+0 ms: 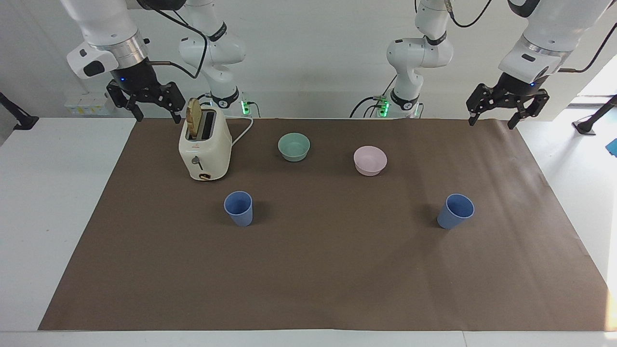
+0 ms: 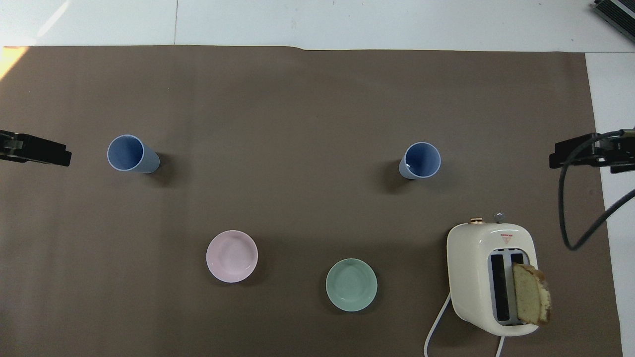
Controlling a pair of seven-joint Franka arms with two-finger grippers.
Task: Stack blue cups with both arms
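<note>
Two blue cups stand upright and apart on the brown mat. One cup (image 1: 238,208) (image 2: 420,160) is toward the right arm's end, just farther from the robots than the toaster. The other cup (image 1: 455,211) (image 2: 133,153) is toward the left arm's end. My left gripper (image 1: 501,115) (image 2: 49,153) hangs open and empty in the air over the mat's edge at its own end. My right gripper (image 1: 159,114) (image 2: 570,158) hangs open and empty high above the mat, well clear of the toaster. Neither gripper touches a cup.
A cream toaster (image 1: 205,147) (image 2: 491,277) with a bread slice (image 1: 194,119) sticking out stands near the right arm, its cord trailing toward the robots. A green bowl (image 1: 294,146) (image 2: 351,284) and a pink bowl (image 1: 370,160) (image 2: 231,256) sit nearer to the robots than the cups.
</note>
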